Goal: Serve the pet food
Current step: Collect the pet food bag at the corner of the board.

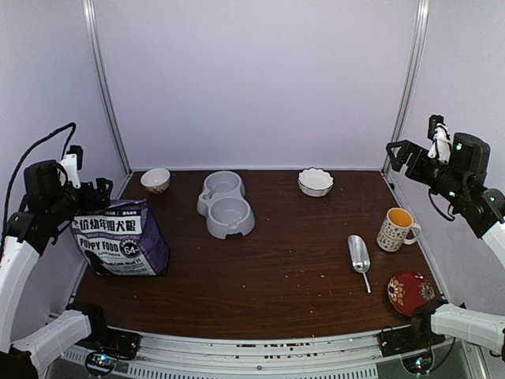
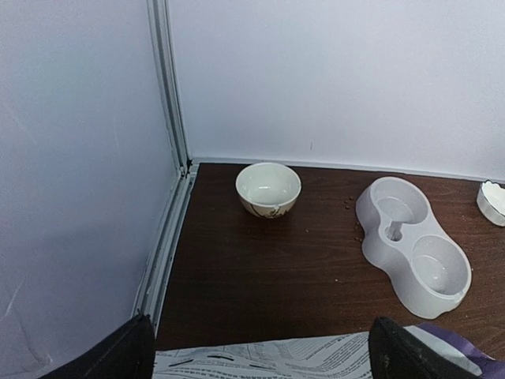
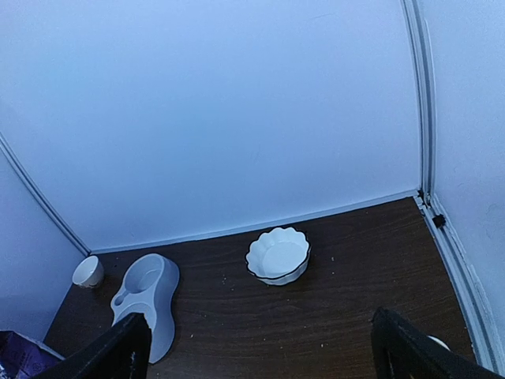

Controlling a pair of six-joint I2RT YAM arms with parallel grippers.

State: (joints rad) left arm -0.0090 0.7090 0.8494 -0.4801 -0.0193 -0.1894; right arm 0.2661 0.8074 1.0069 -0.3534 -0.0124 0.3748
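Over the dark brown table (image 1: 276,268), left gripper (image 2: 262,351) and right gripper (image 3: 260,347) in mid-air, jaws wide apart, both empty.

A dark brown wood-grain bench (image 1: 276,276), seen from above, enclosed by pale walls. At the front left stands a purple bag (image 1: 122,237) printed "PUPPY FOOD" in white. Behind it, in the back left corner, sits a small cream bowl (image 1: 155,180). Near the back centre lies a grey double bowl (image 1: 225,204), both wells bare. At the back right is a white scalloped bowl (image 1: 316,181). Along the right side, a patterned mug (image 1: 394,229) with a yellow inside stands upright; just beside it lies a metal scoop (image 1: 359,254), handle toward the front. A red patterned plate (image 1: 410,292) rests in the front right corner. Tiny specks (image 2: 347,204) dot the surface.
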